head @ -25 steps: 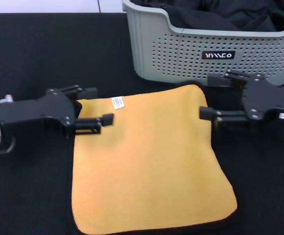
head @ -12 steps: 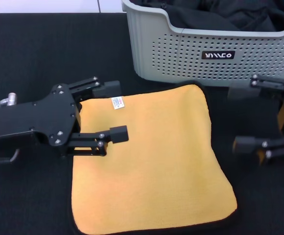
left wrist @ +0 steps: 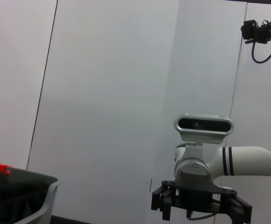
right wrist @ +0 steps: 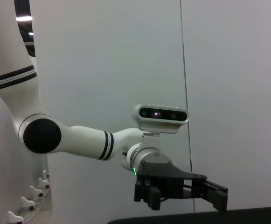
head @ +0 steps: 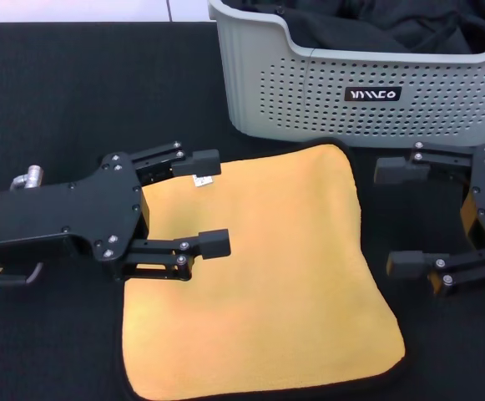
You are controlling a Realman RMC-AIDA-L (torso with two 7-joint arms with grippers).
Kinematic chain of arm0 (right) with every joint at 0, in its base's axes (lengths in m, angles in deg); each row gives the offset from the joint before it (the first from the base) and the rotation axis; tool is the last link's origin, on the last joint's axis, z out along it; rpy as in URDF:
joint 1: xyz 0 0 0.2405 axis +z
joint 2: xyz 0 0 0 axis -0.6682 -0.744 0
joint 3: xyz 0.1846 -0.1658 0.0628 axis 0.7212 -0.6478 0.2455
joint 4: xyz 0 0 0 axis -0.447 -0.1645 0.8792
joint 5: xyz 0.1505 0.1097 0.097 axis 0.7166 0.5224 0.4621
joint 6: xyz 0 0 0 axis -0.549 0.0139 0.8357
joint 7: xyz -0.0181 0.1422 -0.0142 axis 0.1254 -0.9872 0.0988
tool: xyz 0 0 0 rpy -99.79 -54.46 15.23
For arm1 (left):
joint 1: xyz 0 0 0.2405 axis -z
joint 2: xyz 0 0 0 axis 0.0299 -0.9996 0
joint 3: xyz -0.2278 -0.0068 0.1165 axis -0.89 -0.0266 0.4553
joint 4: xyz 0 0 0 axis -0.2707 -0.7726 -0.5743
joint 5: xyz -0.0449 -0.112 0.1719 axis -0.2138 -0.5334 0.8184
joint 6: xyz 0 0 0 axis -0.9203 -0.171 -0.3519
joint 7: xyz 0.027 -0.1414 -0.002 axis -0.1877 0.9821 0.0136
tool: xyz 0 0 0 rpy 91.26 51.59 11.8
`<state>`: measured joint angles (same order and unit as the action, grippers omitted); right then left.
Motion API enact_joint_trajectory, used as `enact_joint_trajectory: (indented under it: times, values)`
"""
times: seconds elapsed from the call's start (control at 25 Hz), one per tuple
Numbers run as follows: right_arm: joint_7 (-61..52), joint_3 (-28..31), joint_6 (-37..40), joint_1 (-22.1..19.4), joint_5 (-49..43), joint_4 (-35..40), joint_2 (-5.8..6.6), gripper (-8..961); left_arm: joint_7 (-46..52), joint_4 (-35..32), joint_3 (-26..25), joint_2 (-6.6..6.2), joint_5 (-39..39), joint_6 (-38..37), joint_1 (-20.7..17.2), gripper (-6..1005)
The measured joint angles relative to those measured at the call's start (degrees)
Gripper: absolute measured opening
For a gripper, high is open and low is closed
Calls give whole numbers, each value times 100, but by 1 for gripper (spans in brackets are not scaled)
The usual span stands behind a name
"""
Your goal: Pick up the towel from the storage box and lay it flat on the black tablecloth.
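Note:
The towel lies flat, yellow-orange side up, on the black tablecloth just in front of the storage box. My left gripper hovers open over the towel's far left corner. One of its fingers partly covers the white label. My right gripper stands open beside the towel's right edge, off the cloth. Neither holds anything. The left wrist view shows the right arm's gripper farther off. The right wrist view shows the left arm's gripper.
Black clothing fabric fills the storage box, whose rim also shows in the left wrist view. The tablecloth runs wide to the left and right of the towel. A white wall stands behind the table.
Both grippers have left the towel's far corners and risen, turning so their fingers show spread apart. The right one drew back to the right. The towel has stayed flat.

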<state>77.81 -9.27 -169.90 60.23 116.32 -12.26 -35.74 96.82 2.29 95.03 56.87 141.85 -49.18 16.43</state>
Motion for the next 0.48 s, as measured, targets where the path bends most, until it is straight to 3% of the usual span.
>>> enact_joint_trajectory:
  times: [0.48]
  values:
    - [42, 32, 33, 18, -62, -41, -88, 868, -13, 0, 15, 1, -8, -10, 28, 888]
